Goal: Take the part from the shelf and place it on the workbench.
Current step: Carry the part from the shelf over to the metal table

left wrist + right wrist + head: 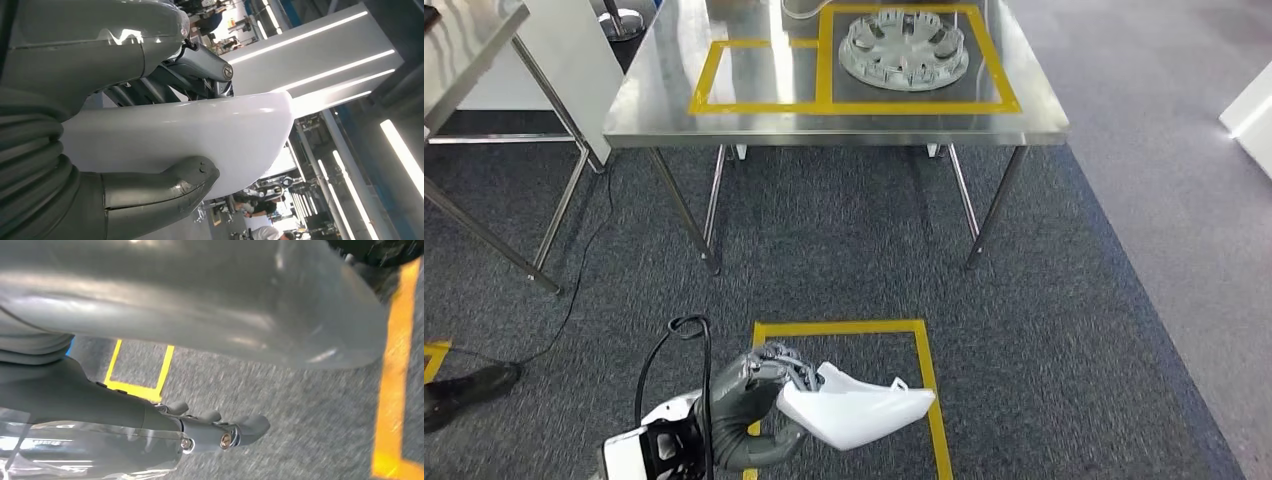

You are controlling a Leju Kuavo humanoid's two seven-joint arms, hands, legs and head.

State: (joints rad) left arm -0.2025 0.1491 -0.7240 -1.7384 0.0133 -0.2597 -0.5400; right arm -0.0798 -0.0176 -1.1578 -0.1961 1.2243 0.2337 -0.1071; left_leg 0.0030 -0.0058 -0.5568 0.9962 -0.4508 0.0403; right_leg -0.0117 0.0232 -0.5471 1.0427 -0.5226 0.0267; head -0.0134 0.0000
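My left hand (769,375) grips a white, glossy, curved shell part (859,410) low in the head view, above the carpet inside a yellow floor square (924,365). In the left wrist view the thumb (165,185) lies against one side of the white part (175,140) and the darker fingers (200,62) against the other. The steel workbench (824,128) stands ahead, some way from the part, with yellow-taped fields on its top. My right hand (215,427) hangs over the grey carpet with its fingers stretched out and nothing in them.
A round grey slotted disc (904,48) lies in the workbench's right yellow field; the left field (754,75) is bare. A second steel table (464,40) stands at the far left. A black cable (674,335) and a dark shoe (464,390) lie on the carpet at lower left.
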